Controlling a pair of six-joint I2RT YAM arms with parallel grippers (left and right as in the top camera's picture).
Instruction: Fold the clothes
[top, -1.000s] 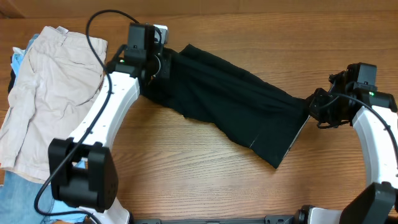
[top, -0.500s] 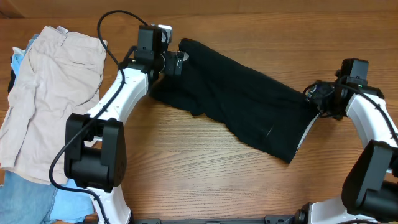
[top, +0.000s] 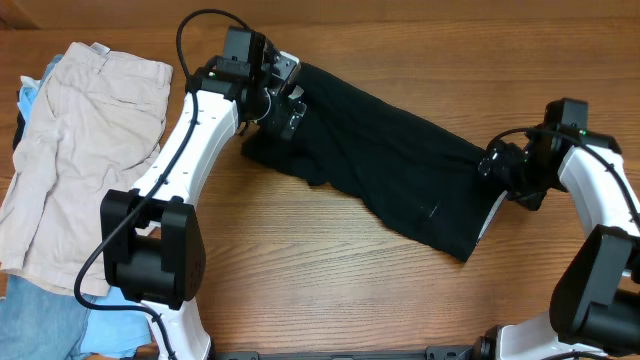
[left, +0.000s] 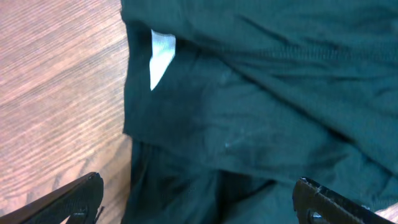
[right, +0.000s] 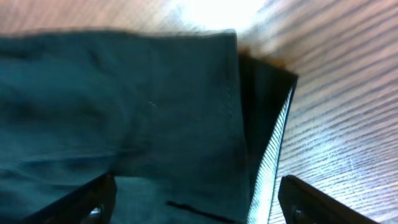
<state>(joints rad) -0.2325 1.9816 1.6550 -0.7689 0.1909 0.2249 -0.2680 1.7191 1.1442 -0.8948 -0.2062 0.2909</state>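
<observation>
- The brown wood-grain table (top: 300, 290) carries everything.
- The pair of black fabric shorts (top: 390, 180) lies spread on a slant across the middle of the table, from the far left-centre down to the near right. It lies in overlapping, folded layers with creases at its left end.
- A pair of beige khaki shorts (top: 80, 170) lies flat at the left edge of the table, well apart from the black pair.
- Light blue garments (top: 40, 320) show under the beige shorts at the near left corner.
- The left end effector (top: 285, 108) is over the far left end of the black shorts. Its fingers (left: 74, 199) are spread wide with dark fabric between them, gripping nothing.
- The right end effector (top: 497, 165) is at the right end of the black shorts. Its fingers (right: 93, 202) are also spread wide and hold nothing.
- A pale grey-white lining strip (right: 270, 162) runs along the shorts' right edge.
- A small white label (left: 160, 53) sits on the fabric near the left edge.
</observation>
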